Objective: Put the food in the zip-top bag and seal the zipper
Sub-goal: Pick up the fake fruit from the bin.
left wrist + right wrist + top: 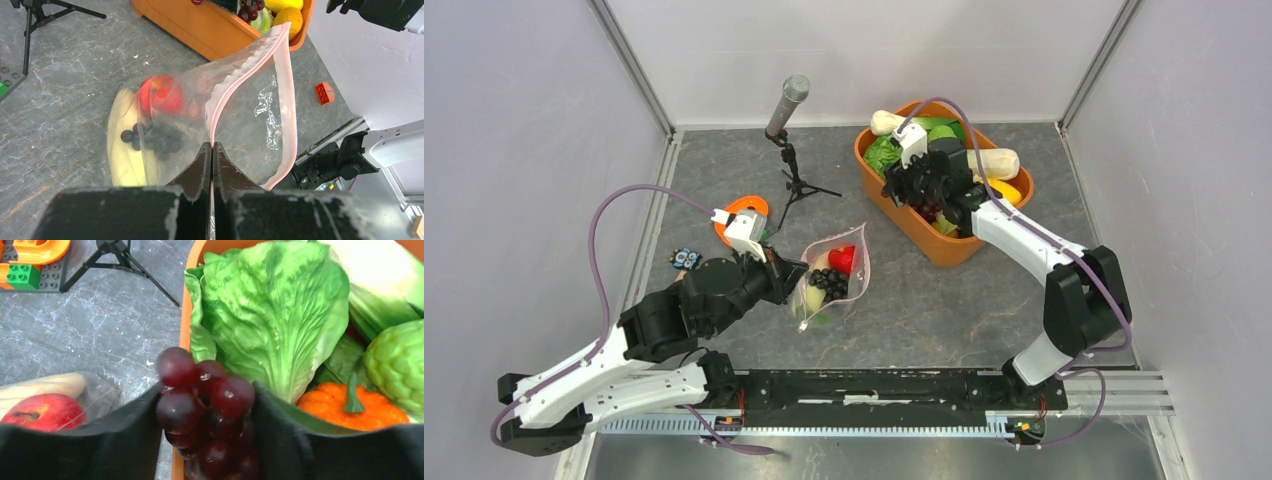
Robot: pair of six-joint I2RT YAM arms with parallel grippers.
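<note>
Holding grape bunch (202, 410) clamped in right gripper (921, 188) above orange tub (944, 245) rim, with zip-top bag (834, 275) lying leftward and nearer, long axis slanting toward tub, zipper (287, 90) lip pinched in fully closed left gripper (212, 150), mouth propped open.

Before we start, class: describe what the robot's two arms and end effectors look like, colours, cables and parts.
The left arm and right arm are alike: white shell links between chunky black joints, each trailed by a looping purple cable. Each wrist carries a white camera block. The left end effector and right end effector have flat black fingers.
</note>
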